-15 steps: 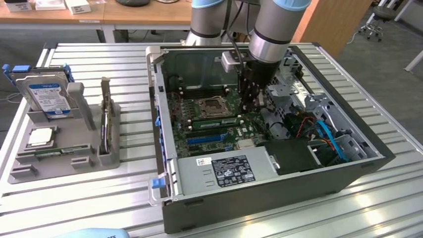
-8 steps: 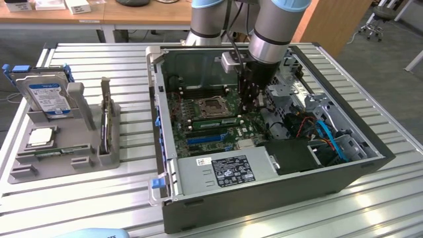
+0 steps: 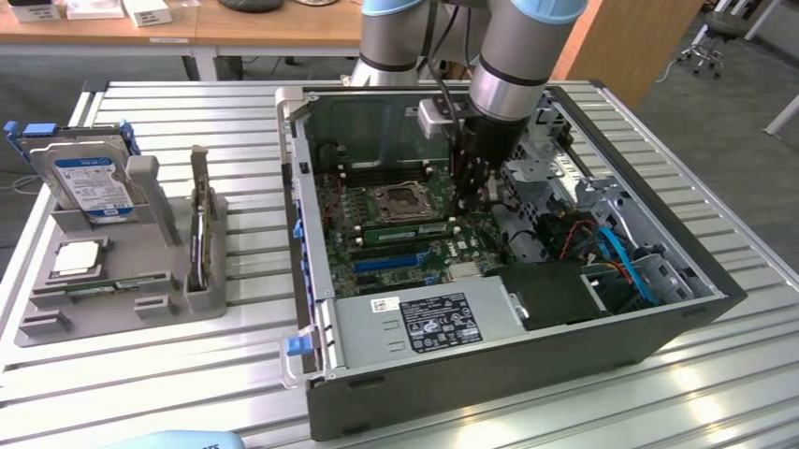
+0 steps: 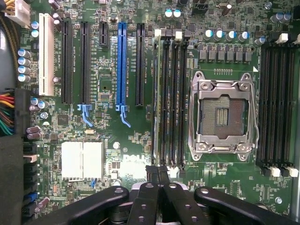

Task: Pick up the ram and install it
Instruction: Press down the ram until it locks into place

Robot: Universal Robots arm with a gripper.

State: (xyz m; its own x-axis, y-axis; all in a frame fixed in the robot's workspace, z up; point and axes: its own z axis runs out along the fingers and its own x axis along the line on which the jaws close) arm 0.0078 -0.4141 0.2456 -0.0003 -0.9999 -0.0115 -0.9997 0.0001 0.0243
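The ram (image 3: 410, 228) is a thin green stick lying along a memory slot beside the empty processor socket (image 3: 397, 199), inside the open computer case (image 3: 500, 374). In the wrist view the ram (image 4: 156, 93) shows edge-on in the slot farthest from the socket (image 4: 224, 115). My gripper (image 3: 472, 213) hangs straight down over the motherboard at one end of that stick. Its black fingers (image 4: 157, 171) are shut together with nothing between them, right at the stick's end. Whether they touch it I cannot tell.
A grey tray (image 3: 125, 253) at the exterior view's left carries a blue-labelled hard drive (image 3: 90, 182) and a square silver processor chip (image 3: 78, 257). Inside the case are the power supply (image 3: 425, 323), drive cages and blue and orange cables (image 3: 618, 257). More memory slots (image 4: 276, 103) flank the socket.
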